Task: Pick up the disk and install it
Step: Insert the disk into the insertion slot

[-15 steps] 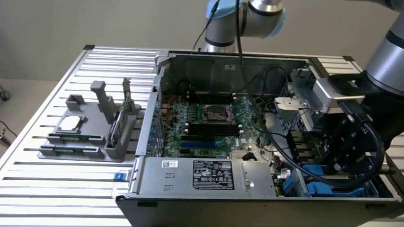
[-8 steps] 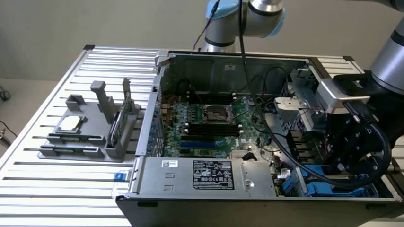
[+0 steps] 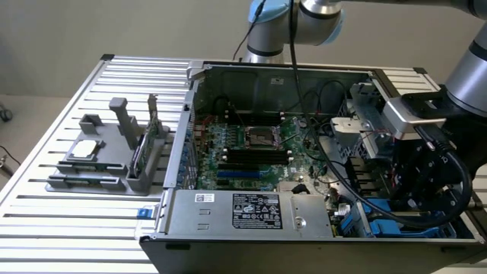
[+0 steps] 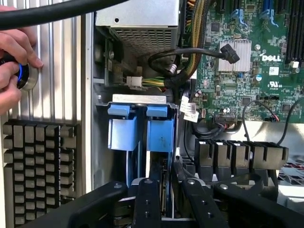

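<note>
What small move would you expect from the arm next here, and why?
Probably a slow, straight push into the drive bay. The gripper sits directly in line with a blue-framed slab, apparently the disk, standing on edge beside a second blue carrier; the alignment looks good enough to press.

Exterior view: soft, even room light, bench [image 3: 68, 228] slats bright, mild sheen lower left. Case [image 3: 266, 83] interior dimmer, shadow along its upper wall. Wrist view: board [image 4: 247, 71] well lit, bay [image 4: 137, 99] depths in shadow, black tool [image 4: 168, 190] dark, little detail.
</note>
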{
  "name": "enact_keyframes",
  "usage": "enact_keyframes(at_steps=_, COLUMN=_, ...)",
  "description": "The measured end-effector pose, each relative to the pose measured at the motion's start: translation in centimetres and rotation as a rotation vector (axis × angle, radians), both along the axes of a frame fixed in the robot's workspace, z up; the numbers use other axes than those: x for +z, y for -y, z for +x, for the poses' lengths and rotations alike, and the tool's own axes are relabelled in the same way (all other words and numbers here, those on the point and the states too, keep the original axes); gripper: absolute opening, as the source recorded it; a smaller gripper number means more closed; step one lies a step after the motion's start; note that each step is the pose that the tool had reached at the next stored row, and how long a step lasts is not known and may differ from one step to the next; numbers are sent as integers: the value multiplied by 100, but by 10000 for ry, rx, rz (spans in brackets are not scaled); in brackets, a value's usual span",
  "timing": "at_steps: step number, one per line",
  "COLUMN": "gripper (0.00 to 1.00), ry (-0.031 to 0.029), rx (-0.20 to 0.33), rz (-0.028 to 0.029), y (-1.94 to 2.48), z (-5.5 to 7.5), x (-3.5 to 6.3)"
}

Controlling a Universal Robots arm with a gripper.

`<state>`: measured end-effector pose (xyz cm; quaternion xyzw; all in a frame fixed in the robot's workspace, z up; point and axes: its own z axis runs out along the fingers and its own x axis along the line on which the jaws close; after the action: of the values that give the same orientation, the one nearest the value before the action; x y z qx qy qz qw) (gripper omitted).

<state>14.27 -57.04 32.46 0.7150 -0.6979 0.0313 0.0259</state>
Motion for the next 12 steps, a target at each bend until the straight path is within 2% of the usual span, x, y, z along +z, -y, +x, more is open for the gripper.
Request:
enact_keyframes(at_steps=2, gripper=25, ry=-2, rx=17, rz=1, y=-2, z=0, x=-25)
enact_keyframes(at_steps=3, gripper=25, ry=-4, rx=18, rz=53, y=-5, z=0, x=-42)
enact_keyframes(at_steps=4, gripper=25, ry=-13, rx=20, rz=35, y=-4, z=1, x=-34)
enact_keyframes(at_steps=6, gripper=25, ry=-48, rx=20, rz=18, y=-3, z=0, x=23)
enact_keyframes(at_steps=12, gripper=25, ry=-135, rx=19, rz=19, y=-3, z=0, x=183)
